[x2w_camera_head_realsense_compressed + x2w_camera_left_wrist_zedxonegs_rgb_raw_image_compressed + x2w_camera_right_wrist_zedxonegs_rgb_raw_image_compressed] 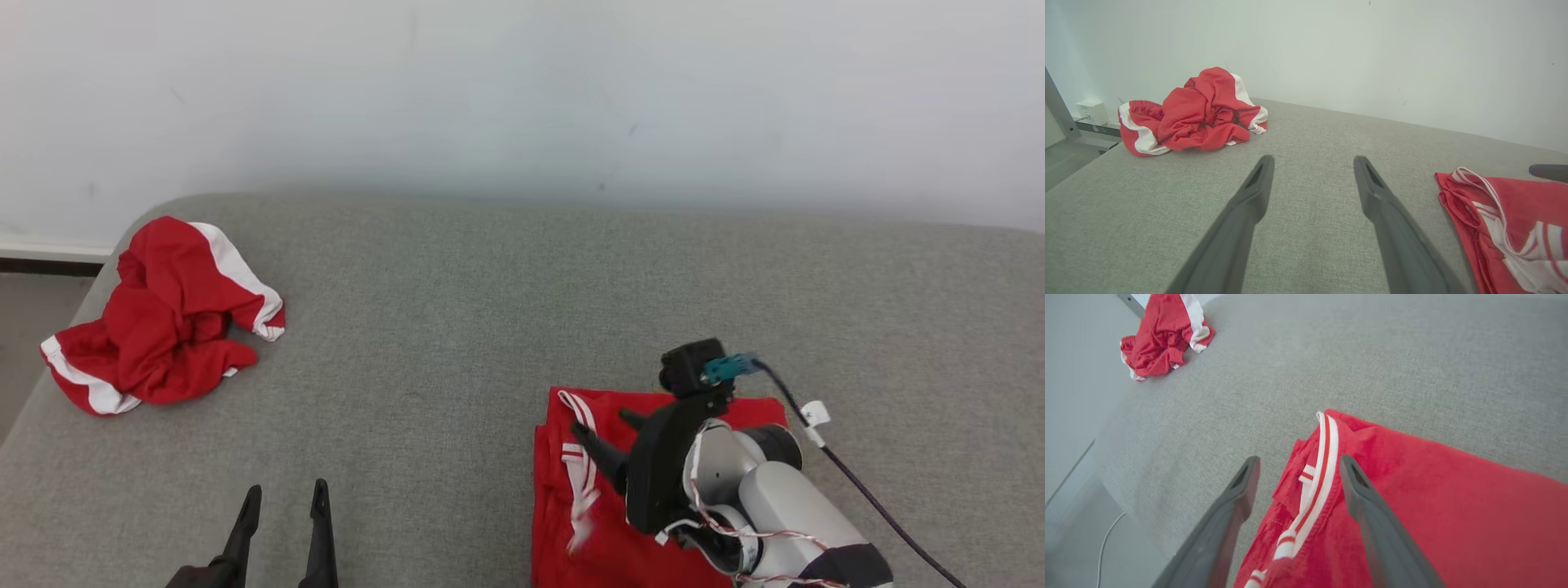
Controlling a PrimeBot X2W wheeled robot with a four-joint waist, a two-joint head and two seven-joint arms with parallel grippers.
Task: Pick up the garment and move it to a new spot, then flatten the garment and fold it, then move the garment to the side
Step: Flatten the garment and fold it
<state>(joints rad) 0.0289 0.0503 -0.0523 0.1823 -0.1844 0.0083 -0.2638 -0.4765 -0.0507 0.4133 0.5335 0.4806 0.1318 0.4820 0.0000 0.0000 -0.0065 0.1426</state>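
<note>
The garment (559, 523) is red with a white-and-red striped trim and lies folded flat on the grey padded surface (490, 327) at the lower right. My right gripper (602, 423) hovers open over its left edge. In the right wrist view the striped trim (1325, 457) runs between the spread fingers of the right gripper (1298, 465), and nothing is gripped. The garment (1433, 498) reaches away to the right there. My left gripper (286, 488) stands open above bare surface at the lower left. From the left wrist, the left gripper (1313, 160) has the garment (1515, 212) to its right.
A second red and white garment (163, 318) lies crumpled at the surface's far left corner, also visible as a heap (1196, 114) and a heap (1161, 339). The surface drops to the floor (33, 327) on the left. A white wall (522, 98) stands behind. A dark cable (865, 490) trails from my right wrist.
</note>
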